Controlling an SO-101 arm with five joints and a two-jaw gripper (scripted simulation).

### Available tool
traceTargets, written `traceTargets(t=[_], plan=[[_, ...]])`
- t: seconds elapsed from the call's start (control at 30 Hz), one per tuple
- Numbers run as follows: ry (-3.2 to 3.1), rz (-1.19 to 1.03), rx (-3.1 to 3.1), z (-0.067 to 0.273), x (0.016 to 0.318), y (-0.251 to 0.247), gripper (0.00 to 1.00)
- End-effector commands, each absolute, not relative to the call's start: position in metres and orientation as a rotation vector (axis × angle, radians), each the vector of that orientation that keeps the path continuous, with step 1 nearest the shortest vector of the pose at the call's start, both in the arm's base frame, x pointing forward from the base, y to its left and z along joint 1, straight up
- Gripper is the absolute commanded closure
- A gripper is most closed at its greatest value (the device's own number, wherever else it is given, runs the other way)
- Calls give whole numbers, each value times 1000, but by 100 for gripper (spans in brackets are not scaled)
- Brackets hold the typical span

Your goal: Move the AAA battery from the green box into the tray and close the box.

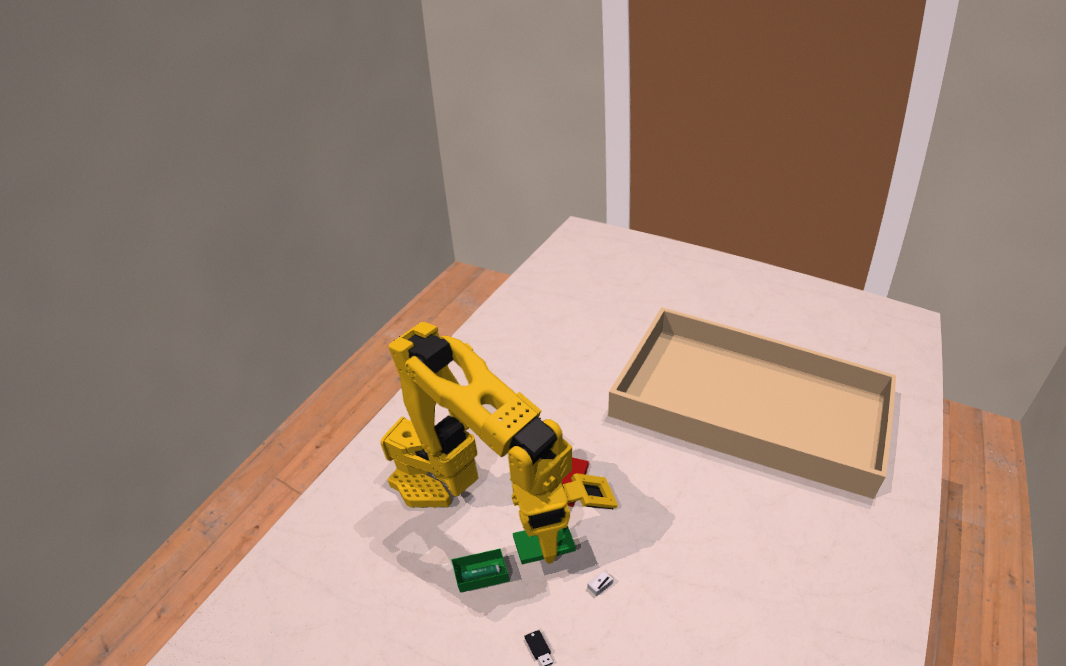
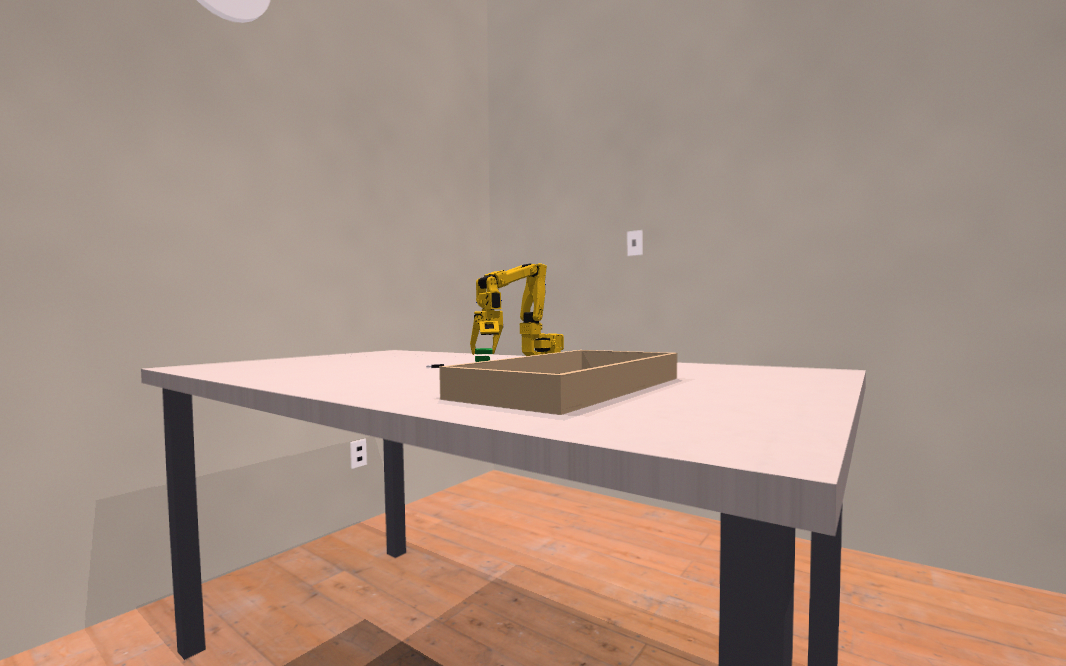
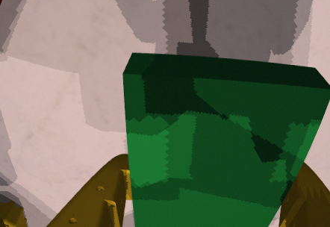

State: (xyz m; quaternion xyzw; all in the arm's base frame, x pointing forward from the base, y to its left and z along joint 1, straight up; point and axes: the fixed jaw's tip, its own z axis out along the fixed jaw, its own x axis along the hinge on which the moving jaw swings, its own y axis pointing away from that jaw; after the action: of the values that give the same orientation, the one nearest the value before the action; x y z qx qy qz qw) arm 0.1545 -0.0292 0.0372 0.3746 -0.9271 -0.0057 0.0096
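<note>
My gripper (image 1: 552,553) (image 2: 484,343) (image 3: 209,201) is shut on the green lid (image 1: 527,546) (image 3: 219,137) and holds it flat and very low over the table, to the right of the green box base (image 1: 480,578). The base stands open on the table with the green AAA battery (image 1: 483,569) lying inside it. The lid fills most of the wrist view, with a yellow finger on each side. The tan tray (image 1: 756,397) (image 2: 557,389) stands empty at the far right of the table. I cannot tell whether the lid touches the table.
A red box (image 1: 576,468) sits behind the arm's wrist. A small white object (image 1: 600,583) and a black USB stick (image 1: 538,647) lie near the front of the table. The arm's base (image 1: 425,463) stands at the left.
</note>
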Motion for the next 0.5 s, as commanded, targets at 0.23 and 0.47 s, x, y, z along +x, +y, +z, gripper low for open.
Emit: traceTargets(t=[0.23, 0.47], plan=[[-2912, 0, 1179, 22, 156, -28, 78], [-2912, 0, 1179, 16, 155, -28, 78]])
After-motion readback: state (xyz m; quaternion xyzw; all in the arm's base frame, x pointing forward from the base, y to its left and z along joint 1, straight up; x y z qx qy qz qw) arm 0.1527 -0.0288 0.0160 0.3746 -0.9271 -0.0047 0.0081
